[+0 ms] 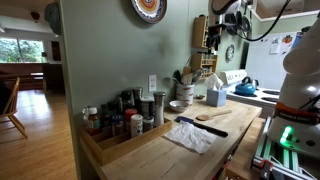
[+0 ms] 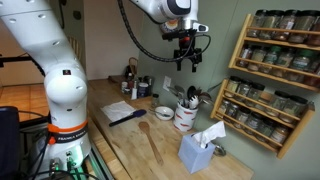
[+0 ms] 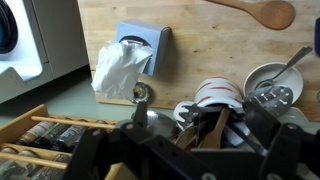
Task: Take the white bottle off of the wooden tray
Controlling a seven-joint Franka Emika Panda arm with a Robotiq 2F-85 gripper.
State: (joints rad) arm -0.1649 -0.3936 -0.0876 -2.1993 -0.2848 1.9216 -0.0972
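Since the gripper (image 2: 187,63) hangs high above the utensil crock (image 2: 186,116), jaws seemingly parted and empty, reaching comes first (the white bottle (image 1: 160,105) stands in the wooden tray (image 1: 105,150), well apart): travel over, then descend.

Arm (image 2: 60,75) is raised high and bent over. In an exterior view, gripper (image 2: 187,64) is pointed to 6 o'clock, jaws seen apart, empty.
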